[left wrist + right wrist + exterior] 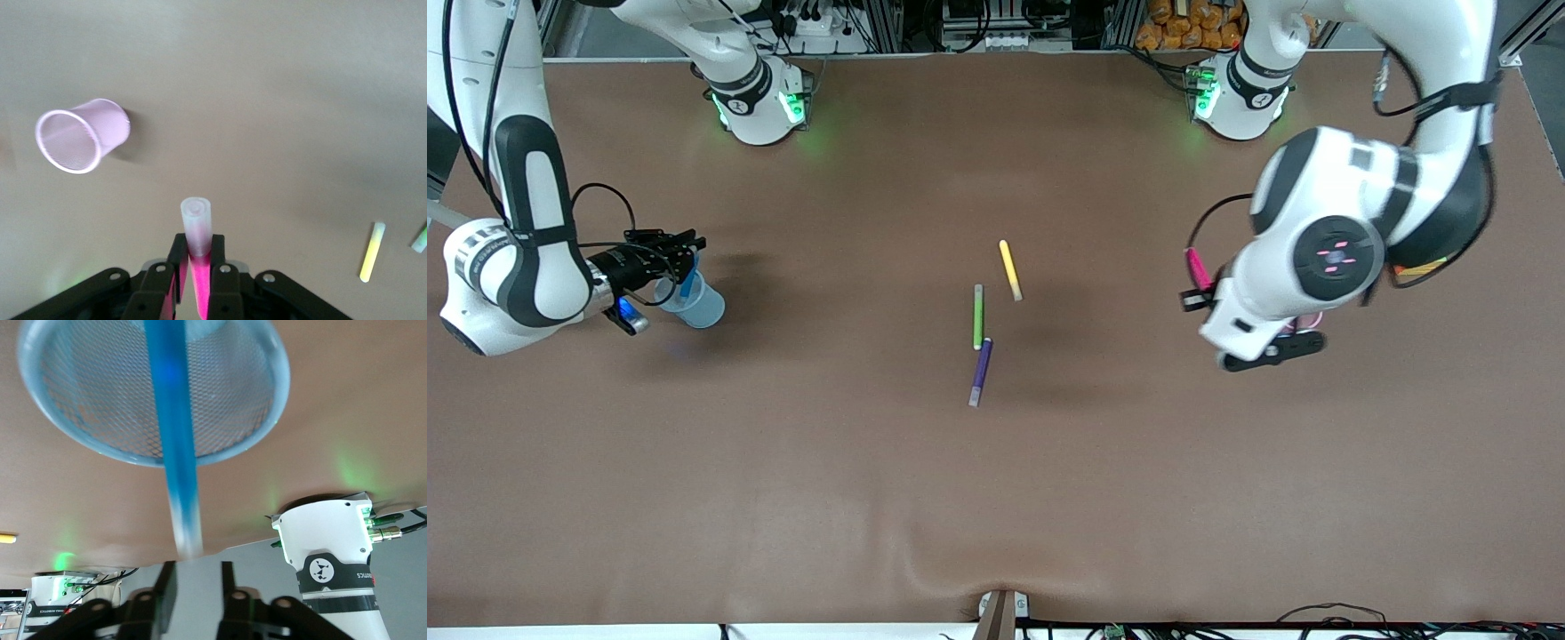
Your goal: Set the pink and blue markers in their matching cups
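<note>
Two markers: pink marker [195, 230], pale-capped, clamped in left gripper [195, 257]; blue marker [175, 440] leans in blue cup [270, 393], right gripper [195, 577] parted around nothing. Brown desk [996, 498].

No readable text, number or brand shows anywhere except the word ROBOTICS on the arm base; the round logo on the arm base [325, 571] is only a symbol, not lettering.

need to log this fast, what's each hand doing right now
Left hand: shut on the pink marker.
Right hand: open over the blue cup, blue marker in the cup.
</note>
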`<state>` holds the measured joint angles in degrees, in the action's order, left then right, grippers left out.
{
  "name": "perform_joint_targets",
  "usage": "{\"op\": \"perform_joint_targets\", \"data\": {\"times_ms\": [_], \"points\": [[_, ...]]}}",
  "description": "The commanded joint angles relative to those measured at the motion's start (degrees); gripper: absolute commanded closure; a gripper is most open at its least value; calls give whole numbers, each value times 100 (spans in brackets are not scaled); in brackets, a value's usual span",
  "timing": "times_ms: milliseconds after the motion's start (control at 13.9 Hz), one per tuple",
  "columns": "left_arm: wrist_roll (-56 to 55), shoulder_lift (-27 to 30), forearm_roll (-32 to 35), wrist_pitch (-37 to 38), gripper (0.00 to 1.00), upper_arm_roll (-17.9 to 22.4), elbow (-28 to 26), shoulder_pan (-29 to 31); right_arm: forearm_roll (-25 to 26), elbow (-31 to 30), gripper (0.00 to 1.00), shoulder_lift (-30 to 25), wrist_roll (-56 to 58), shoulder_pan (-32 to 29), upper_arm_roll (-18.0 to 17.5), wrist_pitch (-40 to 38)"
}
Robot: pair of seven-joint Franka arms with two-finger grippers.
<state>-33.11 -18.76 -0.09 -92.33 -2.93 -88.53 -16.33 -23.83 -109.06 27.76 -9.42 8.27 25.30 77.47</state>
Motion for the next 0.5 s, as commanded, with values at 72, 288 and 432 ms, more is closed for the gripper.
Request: {"op": "perform_joint_targets", "data": {"times_ms": [72, 288, 432], "points": [[681, 1057, 97, -855, 100, -76, -1340, 577, -61, 411, 0, -17, -51, 34, 10, -187], [885, 1479, 106, -1452, 100, -67, -2043, 745, 149, 1287, 0, -25, -174, 70, 2, -967], [981, 1612, 176, -1779, 100, -58, -2326, 798, 256, 1982, 0, -17, -166, 131, -42, -1460]]}}
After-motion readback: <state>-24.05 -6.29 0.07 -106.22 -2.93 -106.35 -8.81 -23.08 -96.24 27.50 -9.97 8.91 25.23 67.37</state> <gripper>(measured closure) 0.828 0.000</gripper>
